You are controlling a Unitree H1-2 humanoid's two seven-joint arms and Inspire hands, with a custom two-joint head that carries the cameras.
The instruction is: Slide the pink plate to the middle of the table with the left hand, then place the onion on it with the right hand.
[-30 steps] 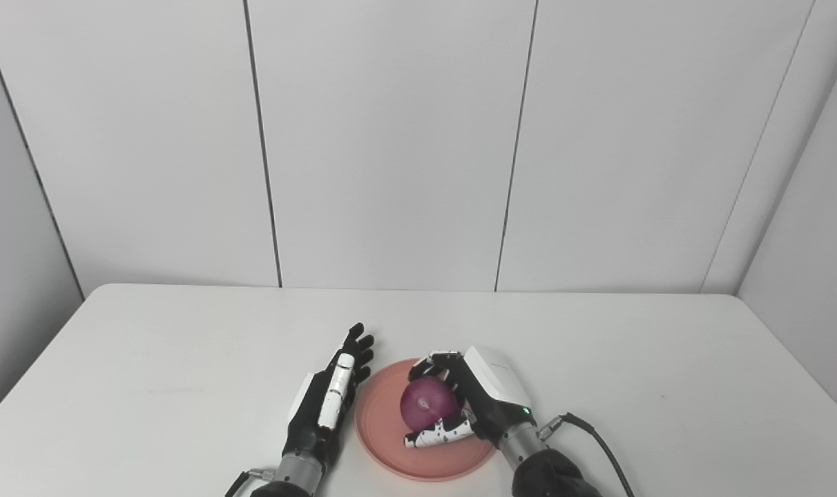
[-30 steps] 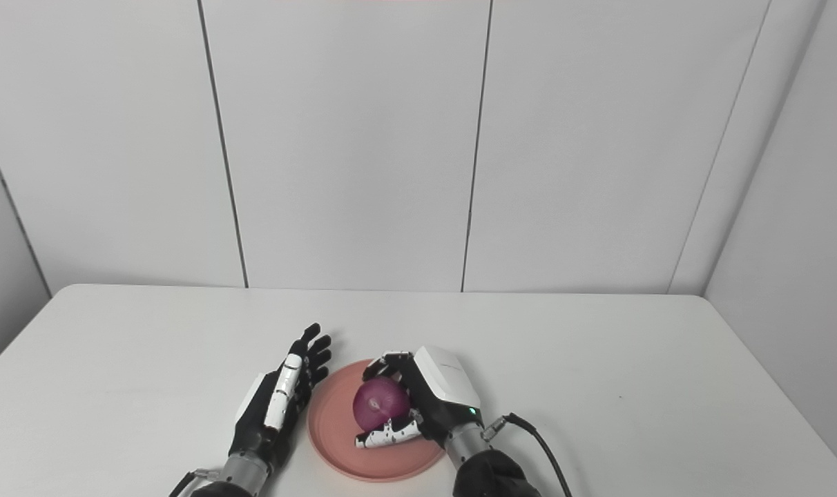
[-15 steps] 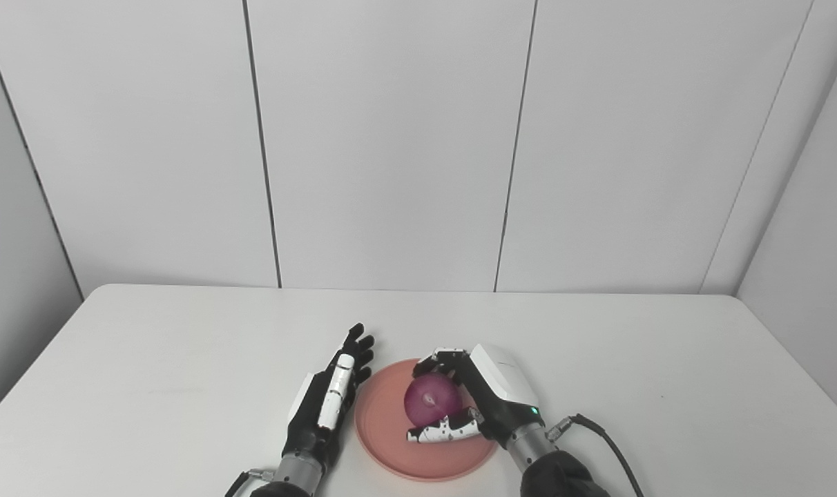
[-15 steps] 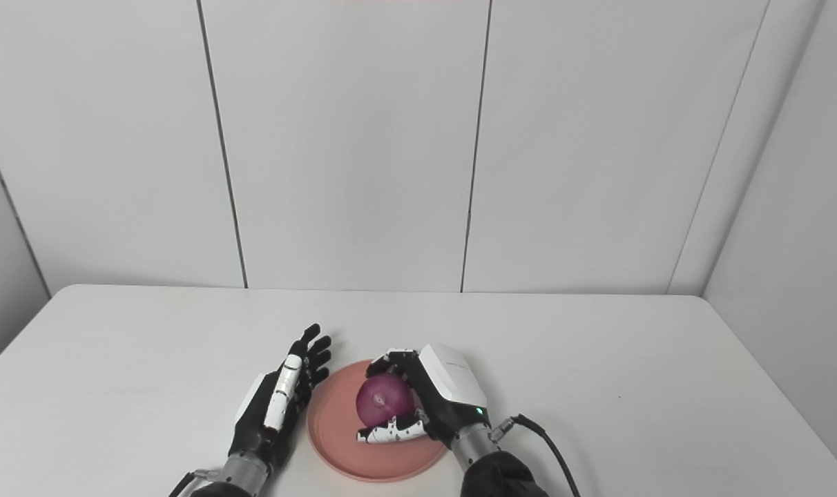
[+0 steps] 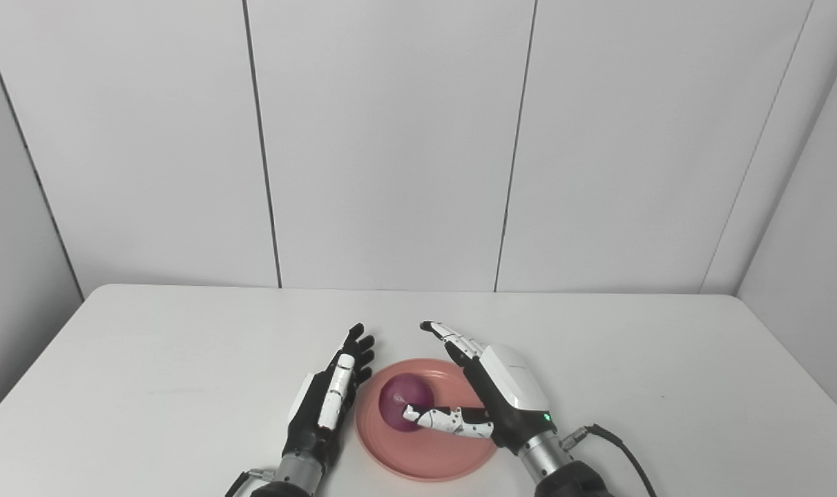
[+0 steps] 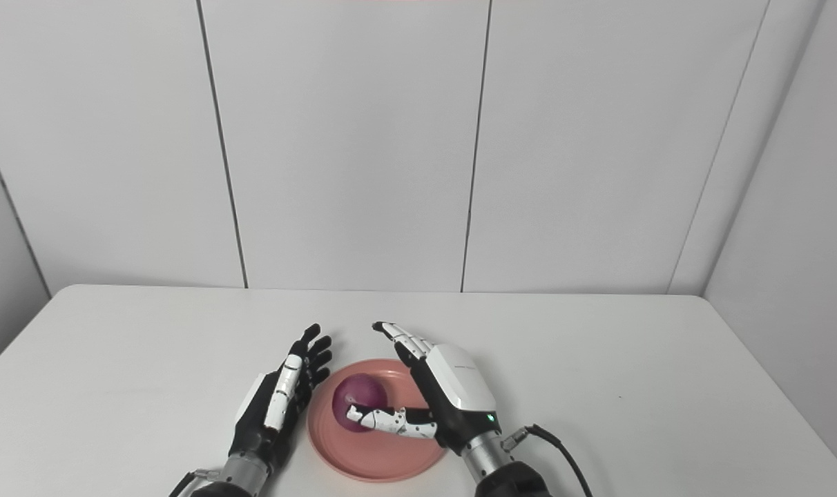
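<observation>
The pink plate [image 5: 425, 452] lies near the front middle of the white table. A purple onion [image 5: 405, 410] rests on the plate's left half. My right hand [image 5: 491, 393] hovers over the plate's right side, open, fingers stretched forward past the far rim and thumb reaching toward the onion. Whether the thumb tip touches the onion I cannot tell. My left hand [image 5: 329, 400] stands open on its edge just left of the plate, fingers straight and pointing away from me, holding nothing.
The white table [image 5: 184, 359] reaches to grey wall panels at the back. A black cable [image 5: 615, 445] trails from the right wrist toward the front edge.
The right hand has let go of the onion and spread its fingers wide. The onion now sits lower and further left on the plate. The left hand has not moved.
</observation>
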